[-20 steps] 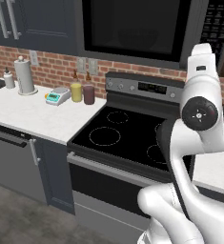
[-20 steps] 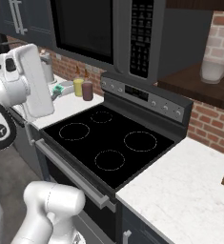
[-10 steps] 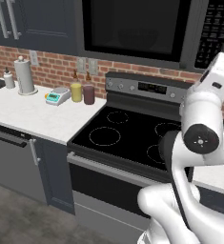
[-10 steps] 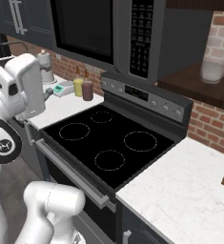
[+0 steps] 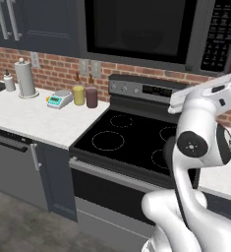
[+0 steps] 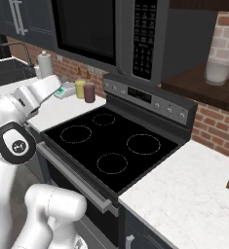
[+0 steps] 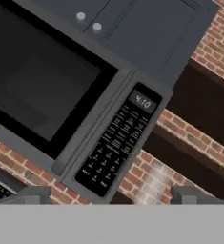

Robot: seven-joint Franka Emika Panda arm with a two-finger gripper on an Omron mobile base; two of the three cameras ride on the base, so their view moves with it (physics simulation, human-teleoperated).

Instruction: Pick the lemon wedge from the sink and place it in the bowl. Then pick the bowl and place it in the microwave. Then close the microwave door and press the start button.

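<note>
Microwave (image 5: 151,32) mounted high, across the top of the left base view, above the stove (image 5: 136,140) — the microwave door (image 5: 136,27) shut flush, its black glass dark, so nothing of the inside can be made out and the bowl cannot be told from these pictures. Keypad strip (image 7: 117,140) running diagonally through the middle of the hand view, a lit display at its upper end; the tilt comes from the roll of the hand, not from the appliance.

Hand (image 7: 111,195) raised and aimed up at the microwave front, tips well apart at lower left and lower right of the hand view, nothing between them — spread and empty. Clear of the panel, no contact yet. Probably lined up this way so one tip can reach a key.

Judging by the shut door, likely at the last step: pressing start. Calls for picking the right key among many small ones, too blurred to read here.

Sink (image 6: 4,70) at the far left edge of the right base view, on the counter (image 6: 52,109) beyond the paper towel roll (image 6: 44,64).
</note>
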